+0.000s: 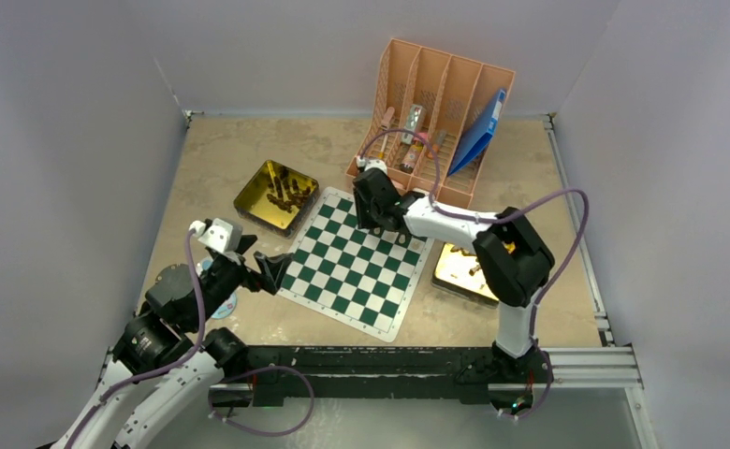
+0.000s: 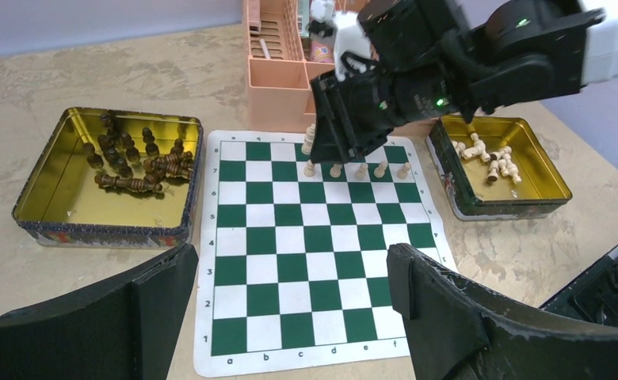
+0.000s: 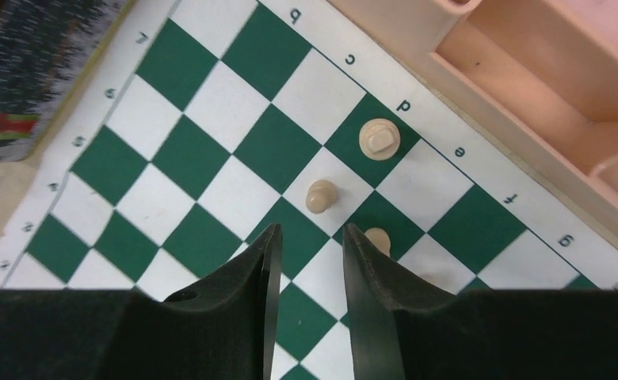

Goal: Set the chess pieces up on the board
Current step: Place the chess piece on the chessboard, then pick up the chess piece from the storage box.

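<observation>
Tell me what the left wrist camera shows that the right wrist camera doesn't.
Only the left wrist view: most of a gold tin of dark brown pieces, a second tin of pale pieces, five pale pawns in a row, and the open left gripper. Only the right wrist view: the empty gap inside the right gripper, a pawn just beyond it. Both: the board, the taller pale piece on the d file, the pink organizer.

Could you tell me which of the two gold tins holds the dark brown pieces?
The left tin, beside the board: it holds the dark brown pieces, while the right tin holds only pale pieces.
</observation>
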Controlling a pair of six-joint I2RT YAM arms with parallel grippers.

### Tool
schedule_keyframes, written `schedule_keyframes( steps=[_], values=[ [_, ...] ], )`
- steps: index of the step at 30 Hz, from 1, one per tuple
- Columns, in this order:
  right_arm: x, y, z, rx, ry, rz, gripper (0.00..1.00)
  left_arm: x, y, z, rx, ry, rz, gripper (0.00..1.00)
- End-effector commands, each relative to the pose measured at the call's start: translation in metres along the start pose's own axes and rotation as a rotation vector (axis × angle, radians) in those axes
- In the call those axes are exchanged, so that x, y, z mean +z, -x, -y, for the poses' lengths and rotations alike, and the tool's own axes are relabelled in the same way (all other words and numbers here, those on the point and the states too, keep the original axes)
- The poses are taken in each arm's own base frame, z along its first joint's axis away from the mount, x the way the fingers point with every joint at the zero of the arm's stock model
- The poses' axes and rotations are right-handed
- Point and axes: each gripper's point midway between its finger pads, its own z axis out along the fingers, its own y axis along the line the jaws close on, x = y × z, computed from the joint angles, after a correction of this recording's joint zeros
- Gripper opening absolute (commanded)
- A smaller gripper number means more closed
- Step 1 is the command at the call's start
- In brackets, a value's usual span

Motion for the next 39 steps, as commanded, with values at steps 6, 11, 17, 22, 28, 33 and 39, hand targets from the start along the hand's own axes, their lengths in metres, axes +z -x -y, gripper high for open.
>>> schedule_keyframes(
  steps=[6,11,17,22,28,33,39],
  values=[
    [-0.079,0.062,-0.004,0.059,0.048,0.172,0.37,0.002,0.008,0.010,-0.042,-0.040,0.017,0.90],
    [-0.108,0.062,0.025,0.080,-0.059,0.209,0.36,0.012,0.003,0.024,-0.061,-0.108,-0.019,0.89],
    [-0.141,0.046,0.067,0.152,-0.195,0.225,0.35,0.022,-0.014,0.019,-0.038,-0.084,-0.072,0.89],
    [-0.151,0.037,0.121,0.276,-0.295,0.234,0.33,0.023,-0.015,0.022,-0.024,-0.101,-0.073,0.89],
    [-0.160,0.015,0.157,0.463,-0.435,0.275,0.32,0.022,-0.019,0.024,-0.017,-0.115,-0.091,0.89],
    [-0.164,-0.006,0.181,0.637,-0.568,0.290,0.32,0.019,-0.018,0.025,-0.017,-0.125,-0.080,0.89],
    [-0.172,-0.017,0.207,0.770,-0.688,0.351,0.39,0.018,-0.017,0.025,-0.015,-0.128,-0.073,0.89]
  ],
)
